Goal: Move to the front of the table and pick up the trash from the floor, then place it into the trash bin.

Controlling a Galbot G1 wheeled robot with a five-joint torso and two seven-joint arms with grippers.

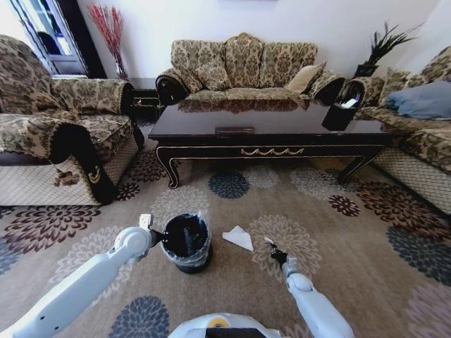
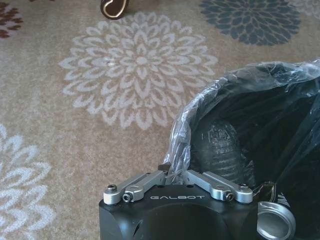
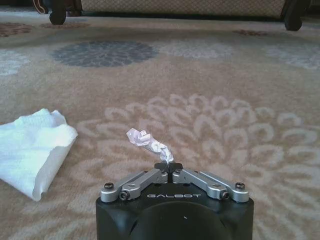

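Observation:
The black trash bin (image 1: 187, 243) with its clear liner (image 2: 200, 100) stands on the carpet just ahead of me. My left gripper (image 1: 156, 239) is at its rim, shut with the liner edge pinched between the fingertips (image 2: 172, 173). A ridged, bottle-like shape (image 2: 220, 145) lies inside the bin. To the right, my right gripper (image 1: 273, 251) hovers low over the carpet, shut on a small crumpled wrapper (image 3: 147, 141). The white triangular paper (image 1: 238, 238) lies flat between bin and right gripper, also seen as a folded sheet (image 3: 35, 145). The dark table (image 1: 268, 134) stands farther ahead.
Patterned sofas flank the table: one on the left (image 1: 63, 134), one behind (image 1: 243, 67), one on the right (image 1: 423, 120). A black box holder (image 1: 340, 113) sits on the table's right end. Open floral carpet (image 1: 338, 232) spreads to the right.

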